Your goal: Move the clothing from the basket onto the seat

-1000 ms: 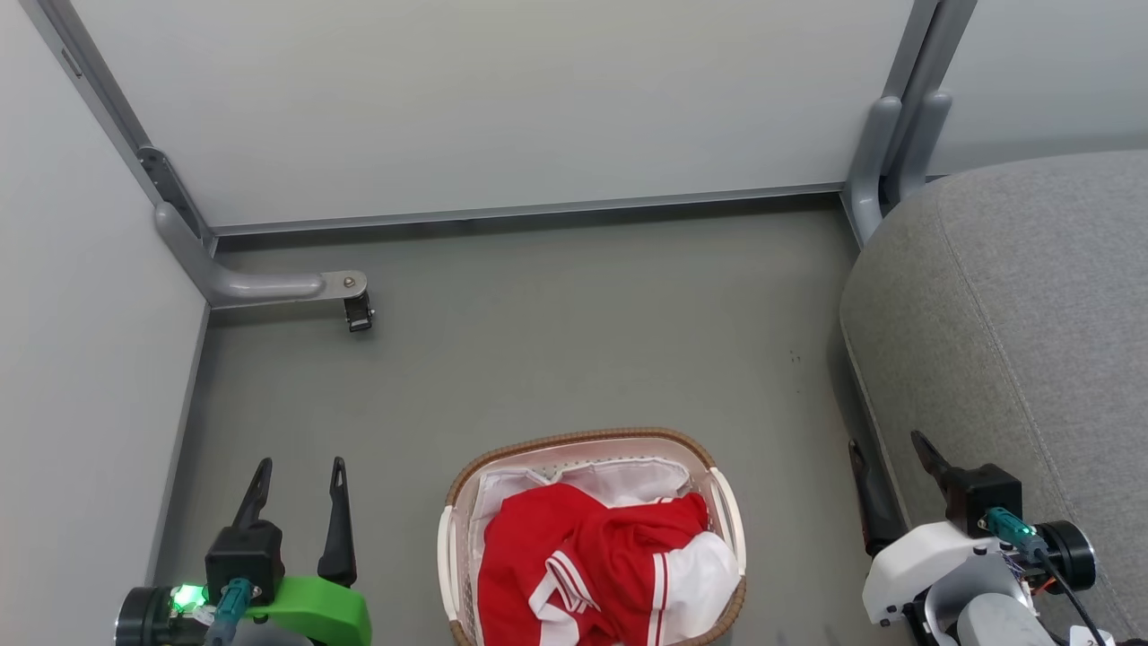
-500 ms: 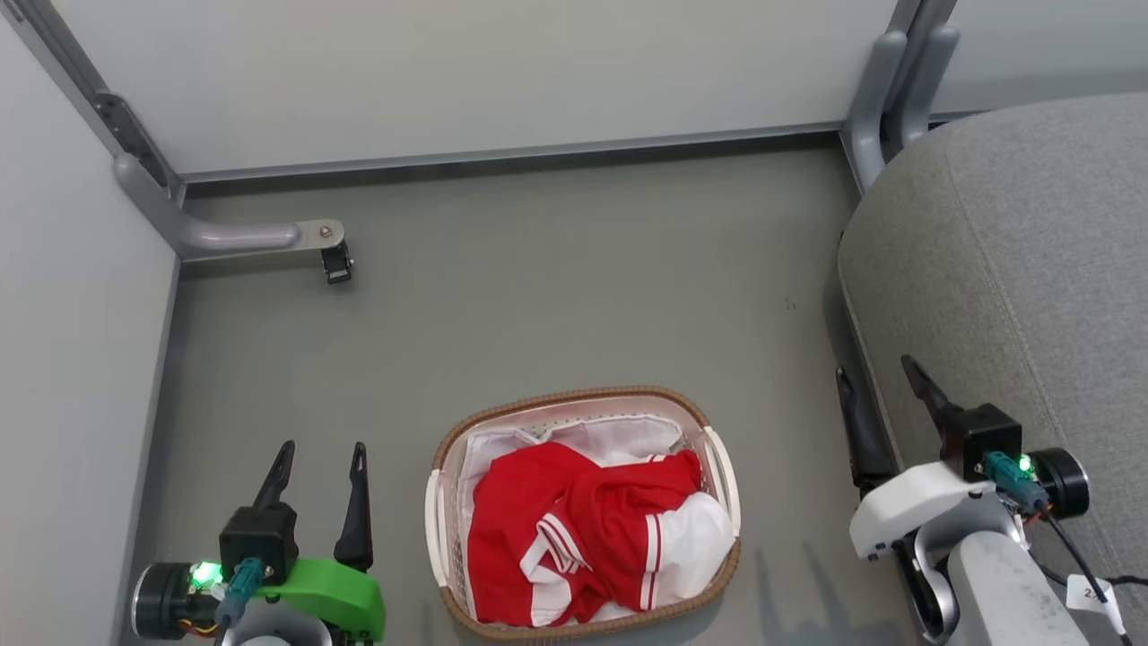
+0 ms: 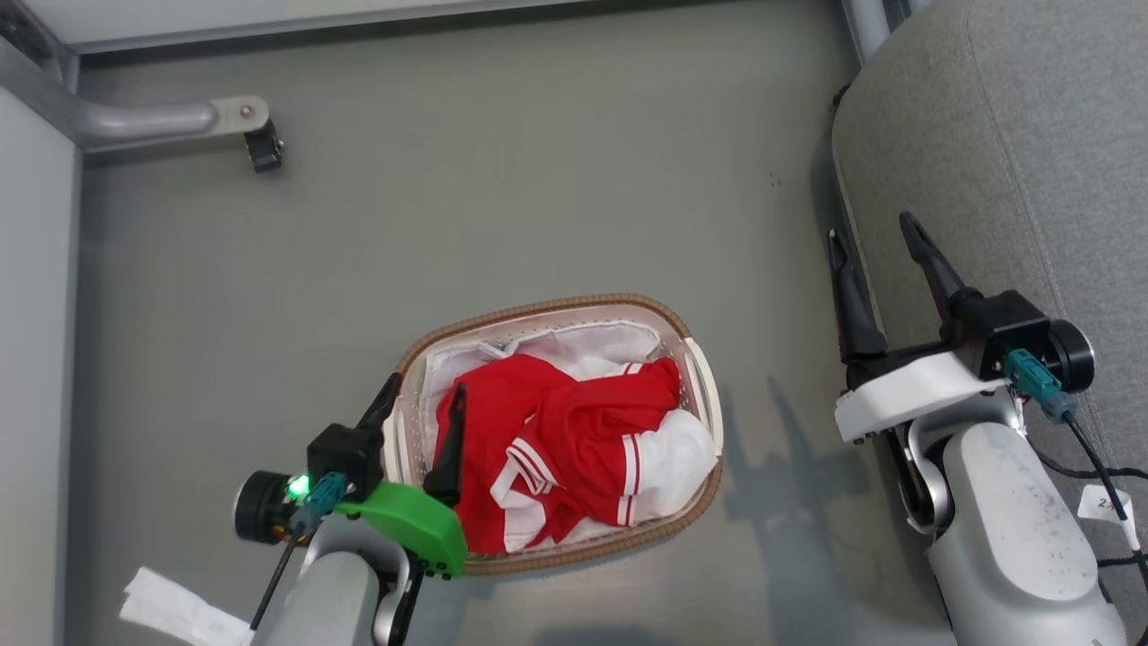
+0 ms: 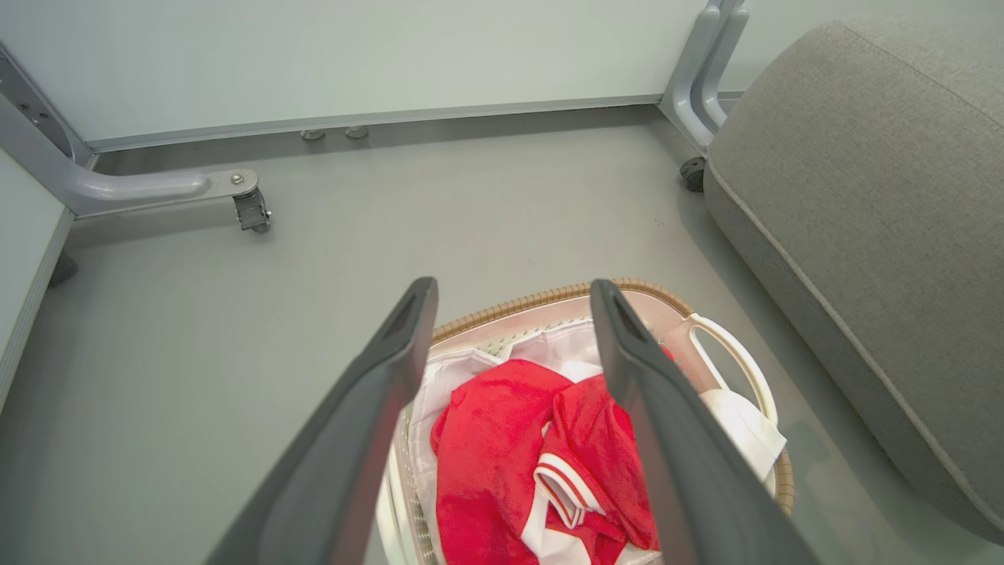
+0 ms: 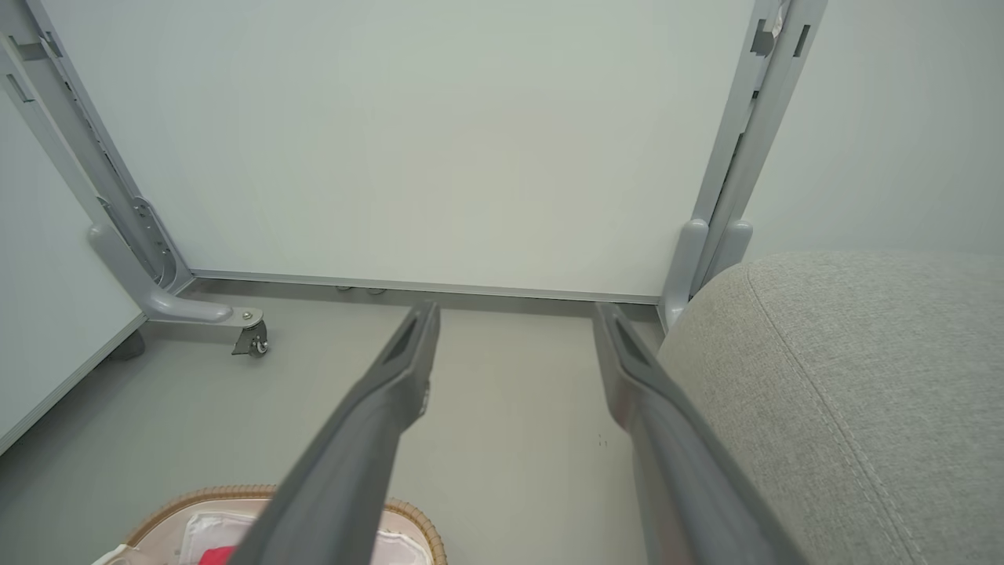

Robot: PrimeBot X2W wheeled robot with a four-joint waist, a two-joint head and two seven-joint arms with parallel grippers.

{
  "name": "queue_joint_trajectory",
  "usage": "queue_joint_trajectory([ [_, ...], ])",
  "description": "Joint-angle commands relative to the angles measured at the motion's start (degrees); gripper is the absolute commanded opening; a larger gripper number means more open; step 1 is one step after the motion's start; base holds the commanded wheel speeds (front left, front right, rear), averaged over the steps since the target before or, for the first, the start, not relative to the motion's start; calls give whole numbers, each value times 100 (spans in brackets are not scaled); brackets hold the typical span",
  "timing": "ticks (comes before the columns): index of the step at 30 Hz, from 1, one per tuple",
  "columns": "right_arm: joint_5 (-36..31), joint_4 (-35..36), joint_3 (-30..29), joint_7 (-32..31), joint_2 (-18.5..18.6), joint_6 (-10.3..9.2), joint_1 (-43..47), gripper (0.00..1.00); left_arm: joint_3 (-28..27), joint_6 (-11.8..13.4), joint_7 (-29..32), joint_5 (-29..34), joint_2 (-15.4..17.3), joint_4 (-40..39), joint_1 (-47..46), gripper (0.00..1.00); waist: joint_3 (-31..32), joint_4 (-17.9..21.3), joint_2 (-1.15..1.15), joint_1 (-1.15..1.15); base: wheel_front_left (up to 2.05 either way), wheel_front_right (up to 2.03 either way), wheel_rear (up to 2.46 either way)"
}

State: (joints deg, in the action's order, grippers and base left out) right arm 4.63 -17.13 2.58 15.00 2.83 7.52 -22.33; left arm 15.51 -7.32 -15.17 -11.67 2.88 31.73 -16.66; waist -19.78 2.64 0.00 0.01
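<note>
left claw (image 3: 427, 387) spread wide | right claw (image 3: 870, 227) spread wide

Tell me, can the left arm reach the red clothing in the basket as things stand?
Probably yes: the open left pincer hangs over the rim of the basket, and the clothing lies uncovered close by, nothing between.

The grey floor (image 3: 538, 179) is smooth. At its far left, a grey metal foot (image 3: 152, 117) carries a small black caster (image 3: 265, 148). Pale wall panels (image 5: 431, 141) stand behind, with two grey posts (image 5: 690, 259) at the right
</note>
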Motion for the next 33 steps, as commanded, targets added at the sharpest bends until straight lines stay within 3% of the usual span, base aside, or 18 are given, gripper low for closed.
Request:
queue_joint_trajectory([
  [1, 52, 74, 11, 27, 18, -5, -126, 100, 147, -21, 2, -129, 24, 66, -193, 100, -568, 296, 0, -1, 0, 0, 0],
  [21, 187, 947, 425, 27, 15, -6, -1199, 100, 2718, -18, 2, -1880, 326, 1660, -2331, 100, -2416, 884, 0, -1, 0, 0, 0],
  [28, 228, 1067, 503, 27, 15, -5, -1259, 100, 3285, -19, 2, -2087, 293, 2429, -2867, 100, -2762, 1043, 0, -1, 0, 0, 0],
  [33, 302, 1103, 547, 27, 15, -6, -1236, 100, 3429, -19, 2, -1887, 267, 2923, -3239, 100, -2936, 1118, 0, -1, 0, 0, 0],
])
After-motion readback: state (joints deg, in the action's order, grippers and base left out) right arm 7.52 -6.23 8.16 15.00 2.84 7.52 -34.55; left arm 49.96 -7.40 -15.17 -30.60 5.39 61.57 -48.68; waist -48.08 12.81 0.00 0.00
